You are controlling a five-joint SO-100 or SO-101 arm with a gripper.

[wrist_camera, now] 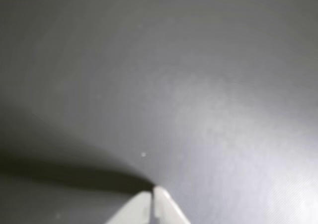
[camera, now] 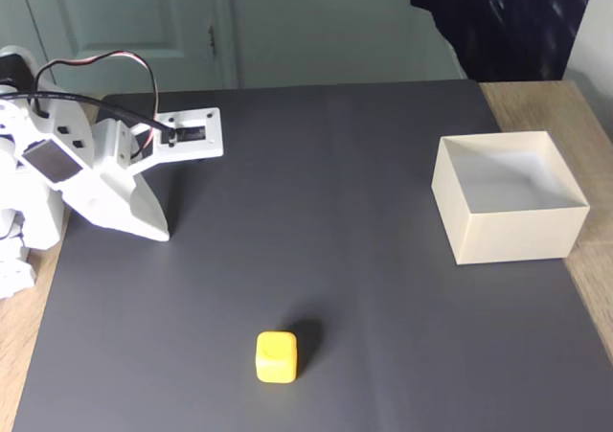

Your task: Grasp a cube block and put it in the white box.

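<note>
In the fixed view the small yellow cube block rests on the dark mat near the front, left of centre. The white box stands open-topped at the right edge of the mat, with nothing visible inside. My white gripper sits at the far left, tips down on the mat, well away from the cube and the box. In the wrist view the gripper pokes in from the bottom edge with its two white fingers pressed together and nothing between them, over bare grey mat.
The dark grey mat covers most of the wooden table, which shows at the right and left edges. The arm's white body and cables take up the left side. A dark cloth hangs at the back right.
</note>
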